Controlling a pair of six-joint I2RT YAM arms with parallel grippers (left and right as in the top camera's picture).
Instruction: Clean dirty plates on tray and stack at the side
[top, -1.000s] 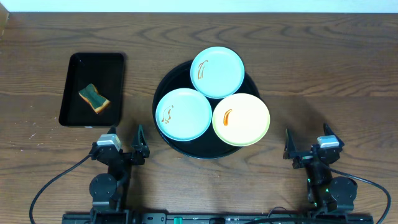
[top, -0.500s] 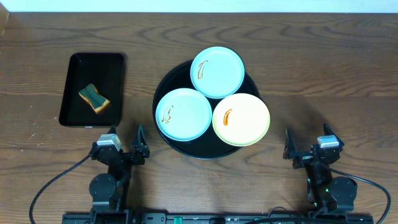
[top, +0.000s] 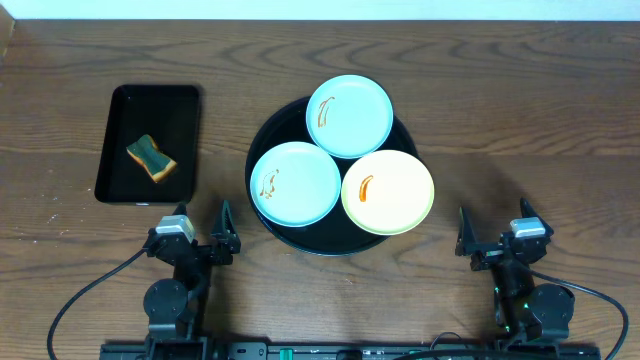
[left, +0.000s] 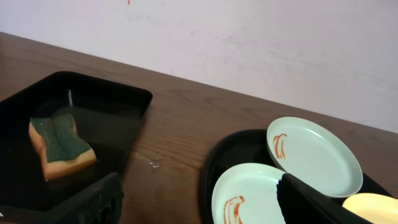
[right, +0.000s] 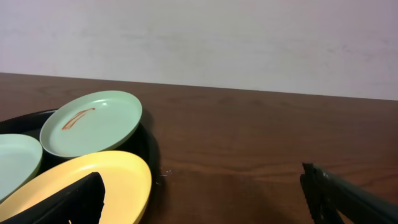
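Observation:
Three dirty plates sit on the round black tray at the table's middle. A mint-blue plate lies at the back, a second mint-blue plate at the front left, a pale yellow plate at the front right. Each has an orange-brown sauce smear. My left gripper is open and empty near the front edge, left of the tray. My right gripper is open and empty, right of the tray. The left wrist view shows both mint plates; the right wrist view shows the yellow plate.
A rectangular black tray stands at the left and holds a green-and-yellow sponge, also in the left wrist view. Bare wooden table lies right of the round tray. A pale wall runs behind the table.

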